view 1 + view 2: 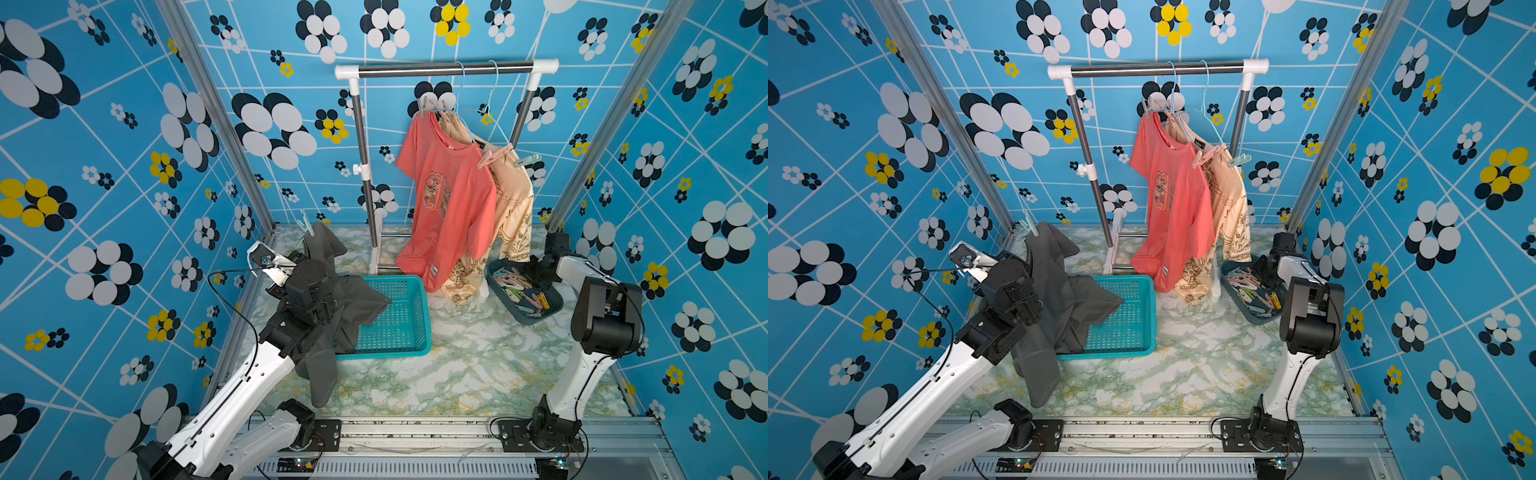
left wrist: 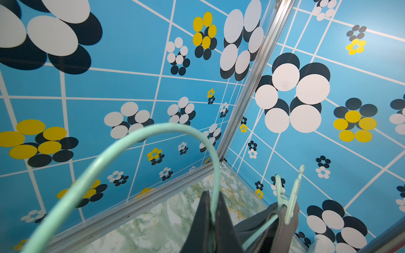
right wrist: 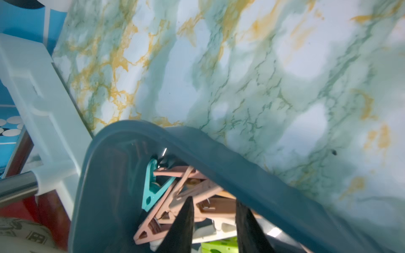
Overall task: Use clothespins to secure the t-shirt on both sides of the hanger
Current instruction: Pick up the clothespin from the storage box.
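A dark grey t-shirt (image 1: 332, 299) (image 1: 1059, 299) hangs on a mint hanger (image 2: 131, 149) at the left, over the basket's edge. My left gripper (image 2: 213, 216) is shut on the hanger's wire just below the hook. One mint clothespin (image 1: 305, 222) (image 2: 289, 197) is clipped over the shirt's far shoulder. At the right, a dark blue tray (image 1: 521, 320) (image 3: 219, 157) holds several pastel clothespins (image 1: 519, 286) (image 3: 175, 192). My right gripper (image 3: 213, 200) is down inside it, jaws apart, with a pink pin lying between the fingers.
A teal basket (image 1: 395, 279) sits mid-table beside the grey shirt. Behind it stands a clothes rack (image 1: 446, 70) carrying a coral shirt (image 1: 449, 199) and a beige shirt (image 1: 513, 199), both pinned on hangers. Blue patterned walls close in on three sides.
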